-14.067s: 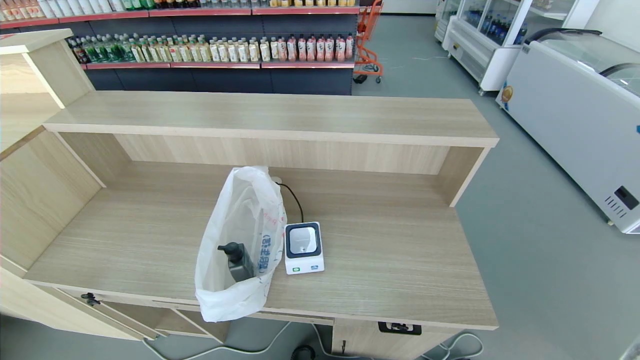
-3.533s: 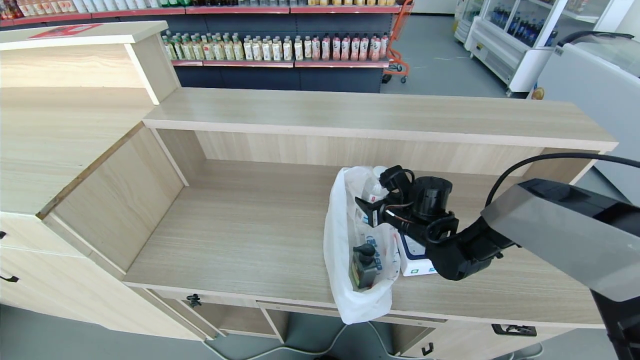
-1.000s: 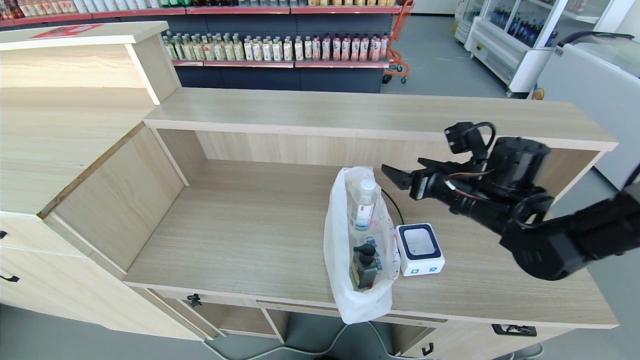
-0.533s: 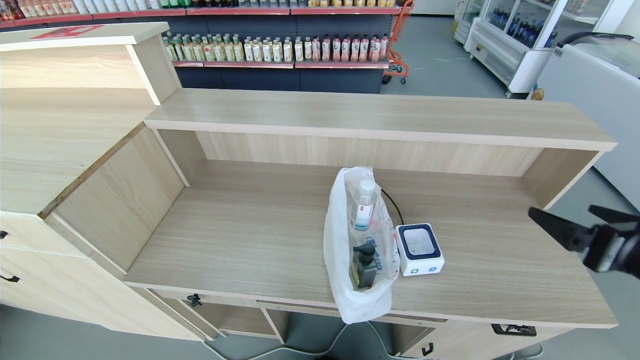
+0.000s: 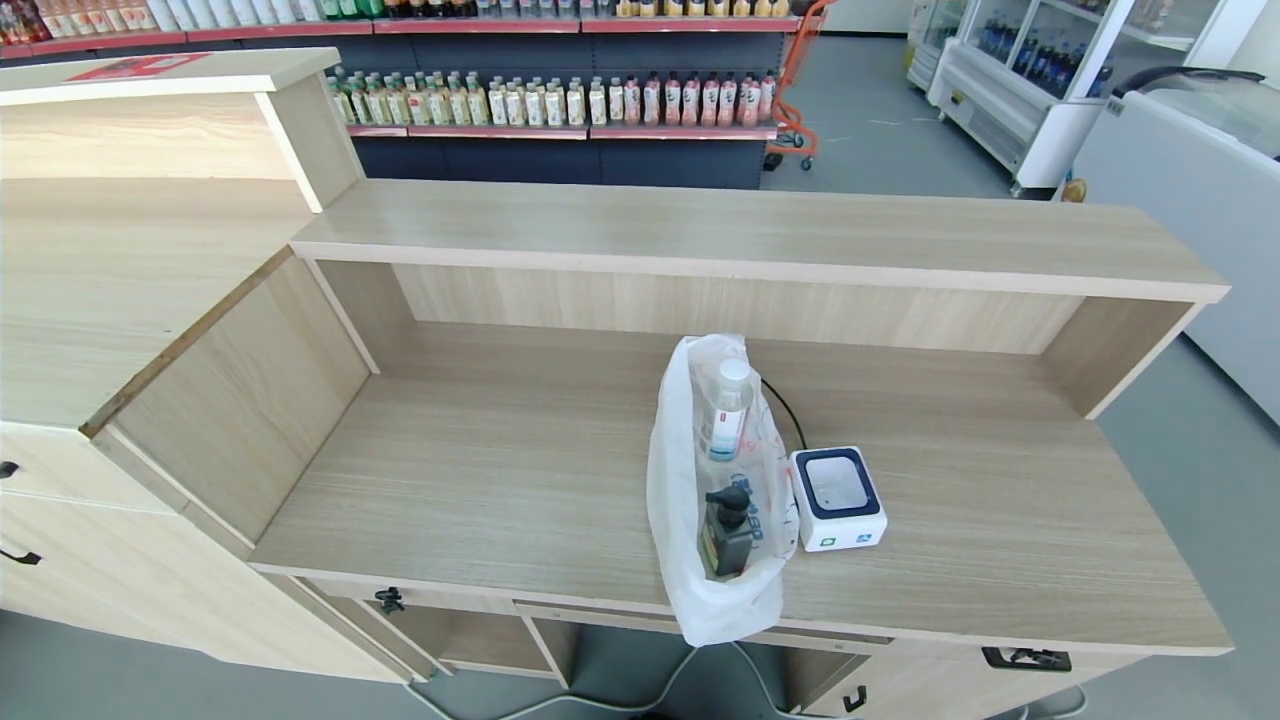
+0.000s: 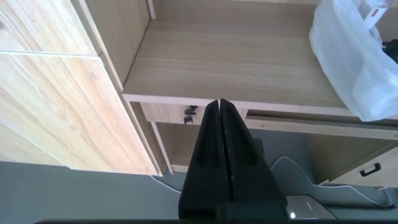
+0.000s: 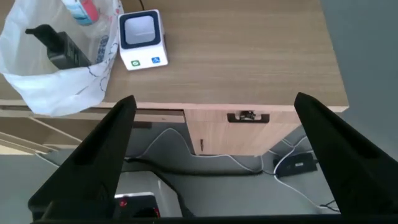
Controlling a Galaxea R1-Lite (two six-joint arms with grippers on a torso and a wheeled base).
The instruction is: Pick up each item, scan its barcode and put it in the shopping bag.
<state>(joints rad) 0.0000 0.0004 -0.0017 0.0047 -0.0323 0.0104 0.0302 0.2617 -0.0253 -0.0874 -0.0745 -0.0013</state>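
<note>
A white plastic shopping bag [image 5: 700, 480] stands near the counter's front edge, also seen as the bag [image 7: 56, 81] and the bag [image 6: 354, 68]. Inside it are a clear bottle with a white cap [image 5: 728, 408] and a dark pump bottle [image 5: 727, 530]; the pump bottle [image 7: 59, 50] shows again from the right wrist. A white barcode scanner [image 5: 838, 497] sits just right of the bag; the scanner [image 7: 141, 38] has its window up. My left gripper [image 6: 219, 109] is shut, high in front of the counter. My right gripper [image 7: 214, 121] is open wide, above the level of the counter's front edge.
The wooden counter [image 5: 520, 470] has a raised back ledge [image 5: 760, 235] and a side wall on the left. A black cable [image 5: 785, 410] runs from the scanner to the back. Drawer handles [image 7: 247, 116] sit under the front edge. Shelves of drinks and freezers stand behind.
My right arm, over the bag 3.5 s ago with the clear bottle, left the bottle in the bag, pulled back right and down, and is out of the head view now.
</note>
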